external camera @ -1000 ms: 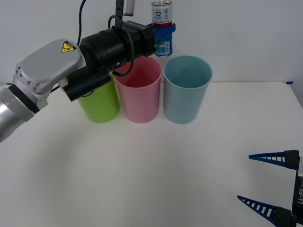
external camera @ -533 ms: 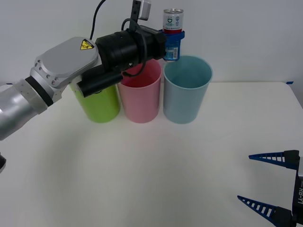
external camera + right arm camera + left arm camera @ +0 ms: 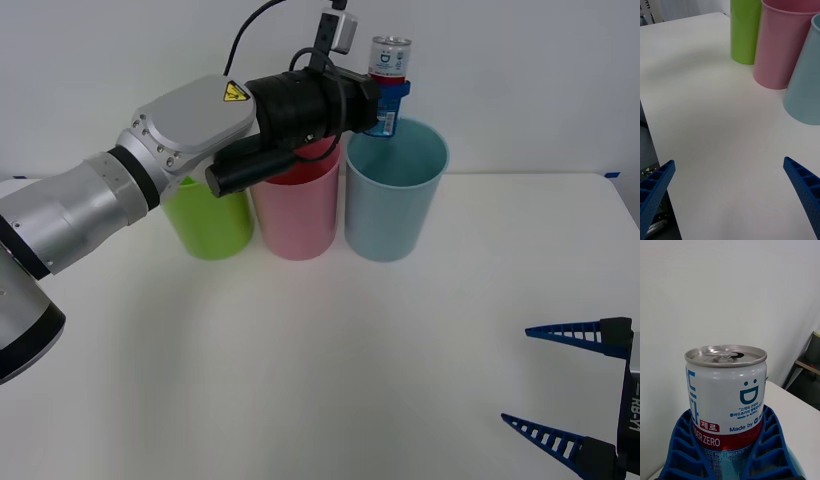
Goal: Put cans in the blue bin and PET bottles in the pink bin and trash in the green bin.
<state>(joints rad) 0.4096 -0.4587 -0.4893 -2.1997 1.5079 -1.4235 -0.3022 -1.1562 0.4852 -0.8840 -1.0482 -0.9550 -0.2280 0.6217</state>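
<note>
My left gripper [image 3: 390, 92] is shut on the can [image 3: 390, 62], a slim drink can with a light blue label and a red band, held upright. It hangs above the far-left rim of the blue bin [image 3: 395, 190]. In the left wrist view the can [image 3: 727, 390] stands between my blue fingers [image 3: 681, 450], its opened silver top showing. The pink bin [image 3: 296, 205] stands left of the blue one, and the green bin [image 3: 210, 220] left of that, partly behind my left arm. My right gripper [image 3: 560, 385] rests open at the table's near right corner, and its wrist view shows it [image 3: 730, 187] holding nothing.
The three bins stand in a row at the back of the white table [image 3: 330, 350], against a white wall. The right wrist view shows the green bin [image 3: 745, 30], pink bin [image 3: 784, 45] and blue bin [image 3: 807, 82] across bare tabletop.
My left arm has carried the can to the right, from above the pink bin's far rim to above the blue bin's rim. The right gripper has stayed still.
</note>
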